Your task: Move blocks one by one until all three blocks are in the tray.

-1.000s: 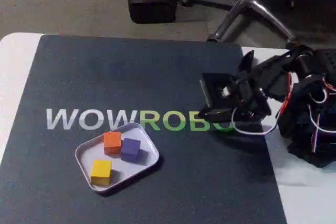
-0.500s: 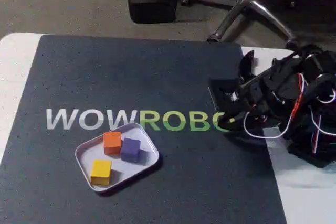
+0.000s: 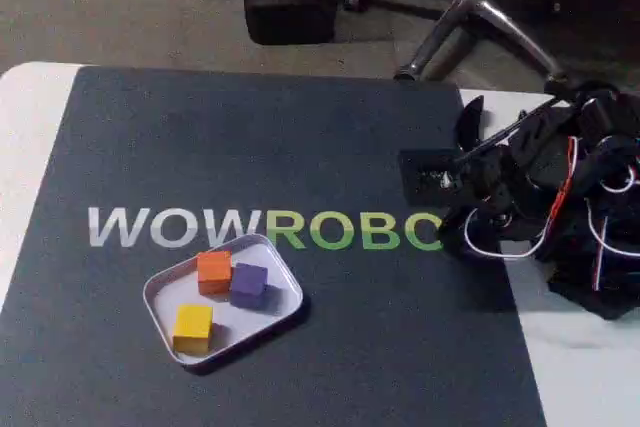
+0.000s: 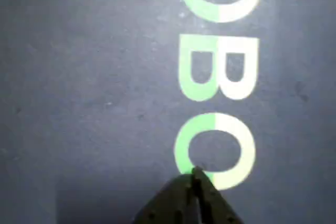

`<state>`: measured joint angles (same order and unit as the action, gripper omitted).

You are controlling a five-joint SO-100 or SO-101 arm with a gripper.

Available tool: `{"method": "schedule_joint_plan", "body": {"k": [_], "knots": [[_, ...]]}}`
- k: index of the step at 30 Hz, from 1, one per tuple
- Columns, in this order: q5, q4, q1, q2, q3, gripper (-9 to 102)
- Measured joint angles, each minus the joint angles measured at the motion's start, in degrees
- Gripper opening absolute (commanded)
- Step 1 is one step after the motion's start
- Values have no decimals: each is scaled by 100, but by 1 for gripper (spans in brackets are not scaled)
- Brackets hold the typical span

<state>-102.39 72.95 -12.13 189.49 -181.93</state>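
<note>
While the tray (image 3: 159, 288) is sitting on the dark mat (image 3: 250, 147) just below its printed lettering (image 3: 180, 228) in the fixed view, all three blocks are lying inside it: the orange block (image 3: 213, 271) touching the purple block (image 3: 248, 284), the yellow block (image 3: 192, 327) a little apart. The gripper (image 4: 196, 174) is hanging over the lettering's green "O" in the wrist view, well apart from the tray, fingertips pressed together and holding nothing.
</note>
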Motion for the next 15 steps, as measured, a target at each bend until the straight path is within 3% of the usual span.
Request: {"method": "schedule_joint_plan", "body": {"k": [15], "knots": [[-9,18,149,0,0,-5]]}}
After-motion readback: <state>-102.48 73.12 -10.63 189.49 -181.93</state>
